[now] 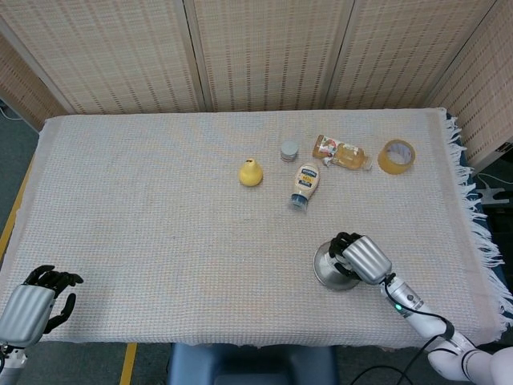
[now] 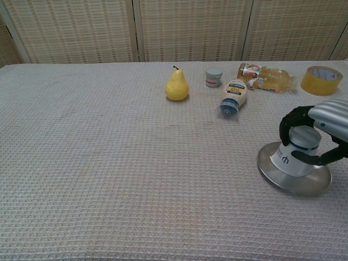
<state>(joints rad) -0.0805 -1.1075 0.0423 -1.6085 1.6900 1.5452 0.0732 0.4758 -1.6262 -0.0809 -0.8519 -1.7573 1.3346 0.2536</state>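
Cup held on a shiny plate

Cup [image 2: 298, 154] sits on the metal plate [image 2: 272, 172], at five o'clock on the table [image 1: 144, 208]. Right hand [image 2: 325, 120] wraps it; left hand [image 1: 32, 303] curls, holding nothing. A hard squeeze might tip the cup off.
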